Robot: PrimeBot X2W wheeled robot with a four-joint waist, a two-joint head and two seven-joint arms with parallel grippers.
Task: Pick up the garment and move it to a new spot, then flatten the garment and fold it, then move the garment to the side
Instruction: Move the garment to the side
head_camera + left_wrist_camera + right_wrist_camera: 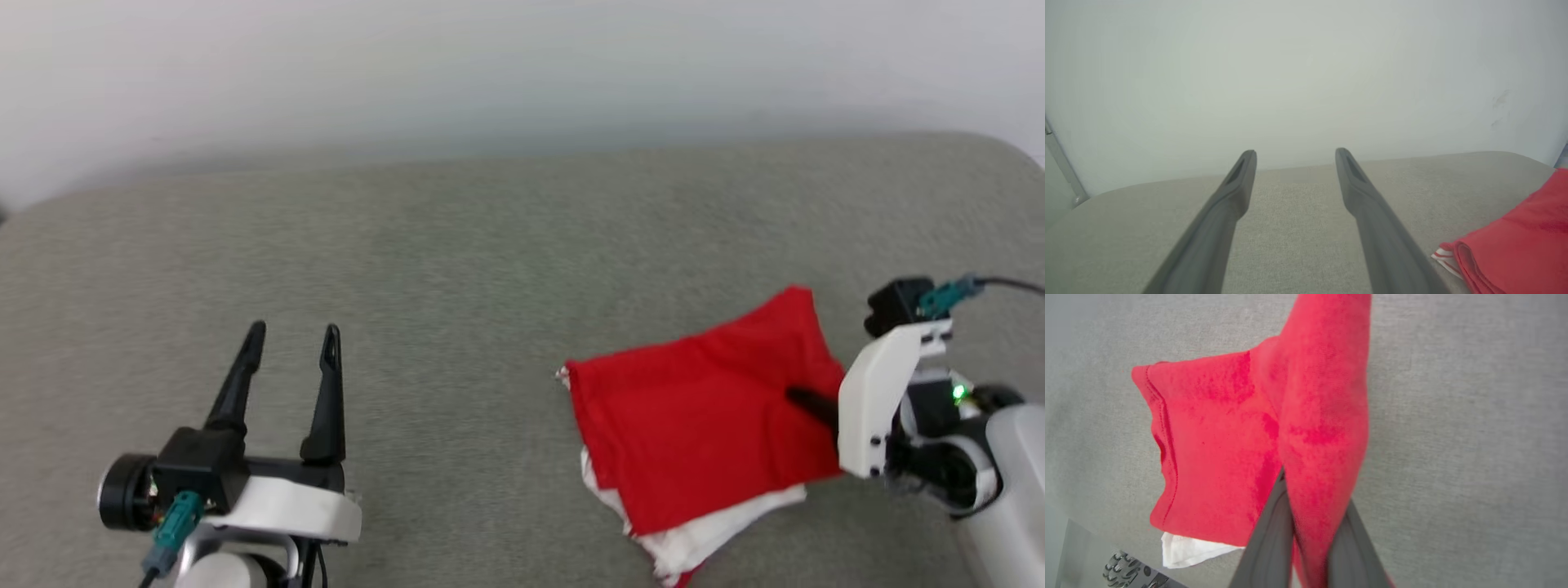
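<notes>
The garment (pixel 702 408), a red jersey folded into a rough square, lay on the right half of the grey fabric surface (pixel 457 269), with a white layer (pixel 702 539) peeking out from under its near edge. In the left wrist view its rolled red edge (pixel 1515 245) sat at the lower right, with a scrap of red-and-white striped trim (pixel 1443 255) poking out beside it.

The right gripper (pixel 804 400) reached in from the right side of the jersey, one dark fingertip showing against the red cloth. Its own wrist view told the rest: the two fingers (pixel 1274 535) were drawn close together on a raised ridge of red fabric (pixel 1323 416), pinching that fold between them (the rest of the jersey spread flat to the left in that view, its stitched hem visible).

The left gripper (pixel 294 329) sat well apart from the jersey, at the lower left over bare fabric, its fingers spread wide with nothing between them (pixel 1295 152). A pale wall (pixel 490 65) rose behind the surface.
</notes>
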